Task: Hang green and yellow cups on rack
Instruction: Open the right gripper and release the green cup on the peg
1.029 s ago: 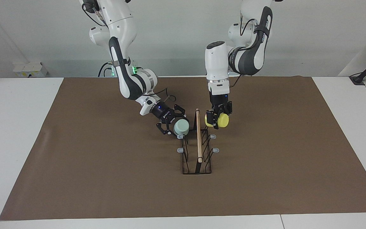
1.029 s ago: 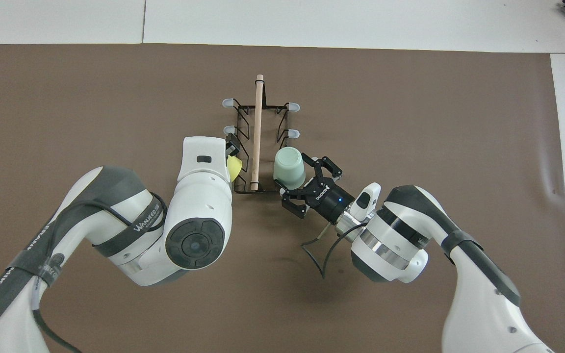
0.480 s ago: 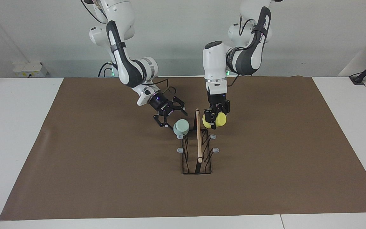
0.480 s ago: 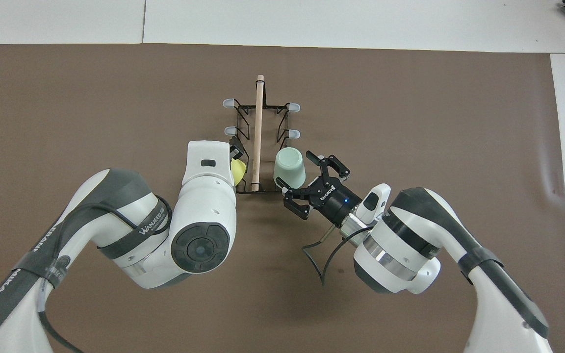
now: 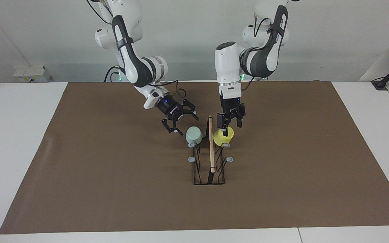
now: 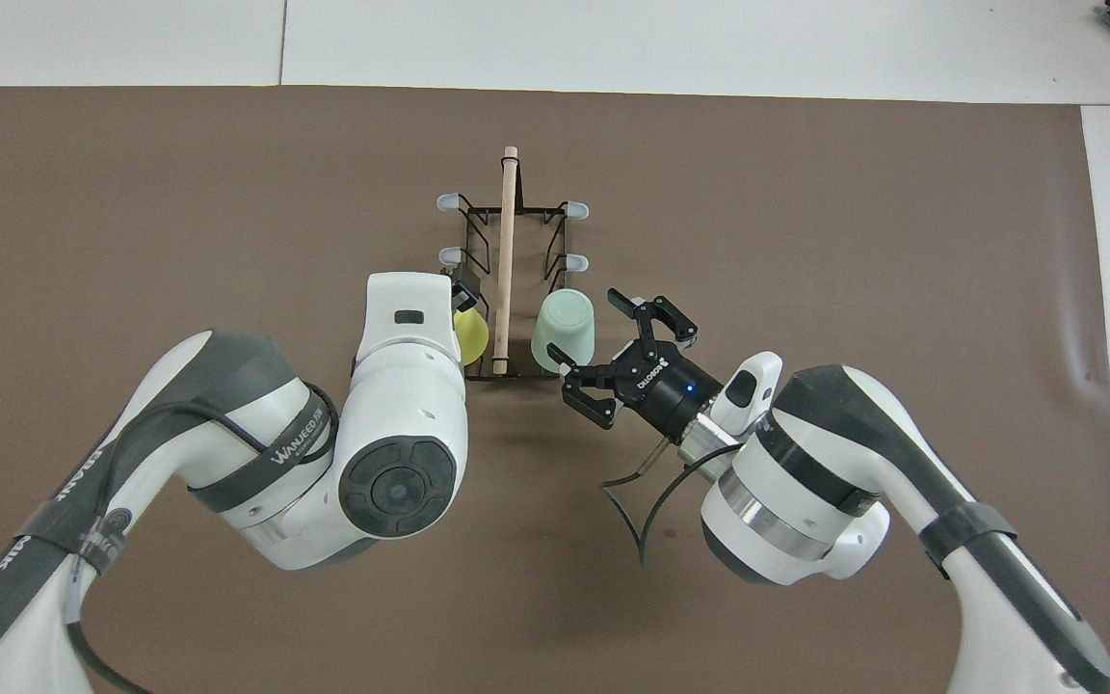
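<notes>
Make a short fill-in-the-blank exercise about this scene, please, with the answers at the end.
1. The green cup sits upside down on a prong of the ____.
2. The open left gripper is over the ____ cup.
3. The right gripper is ____, beside the green cup.
4. The rod along the rack top is made of ____.

Answers: rack; yellow; open; wood

A white table (image 5: 19, 141) carries a broad brown mat (image 5: 113, 189) that covers nearly all of it — bare white strips remain at both ends. One thing stands directly on the mat, near its middle — the black wire rack (image 5: 209, 168).
</notes>
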